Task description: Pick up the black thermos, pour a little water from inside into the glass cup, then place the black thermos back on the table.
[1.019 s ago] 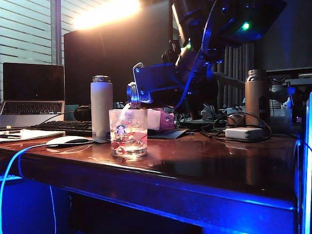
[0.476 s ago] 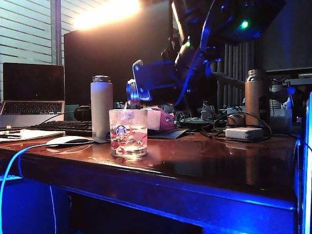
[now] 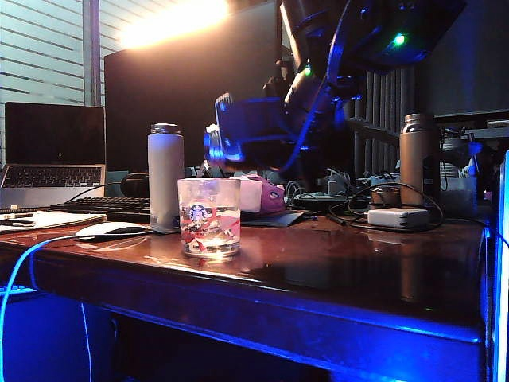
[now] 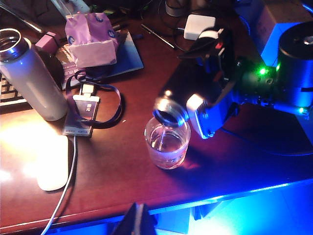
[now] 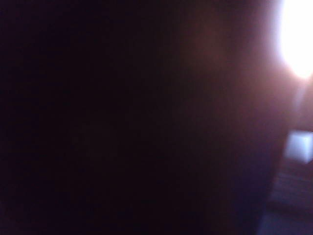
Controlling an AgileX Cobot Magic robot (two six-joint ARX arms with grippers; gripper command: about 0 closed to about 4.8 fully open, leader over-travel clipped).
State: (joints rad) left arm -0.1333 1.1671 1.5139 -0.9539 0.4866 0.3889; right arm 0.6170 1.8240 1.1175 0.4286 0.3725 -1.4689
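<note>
Gripping the tilted matte-black thermos [image 4: 183, 95], your right end effector [image 4: 205, 110] holds its metallic rim over the Starbucks-logo glass cup [image 3: 208, 216]; left end effector [image 4: 137, 223] state unclear.

Right wrist view almost wholly black

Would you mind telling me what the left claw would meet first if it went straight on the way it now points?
Probably the table: the left claw hangs near the front edge, aimed well forward and down, past the near wood. Depth is hard to judge, so the cup could come first.
</note>
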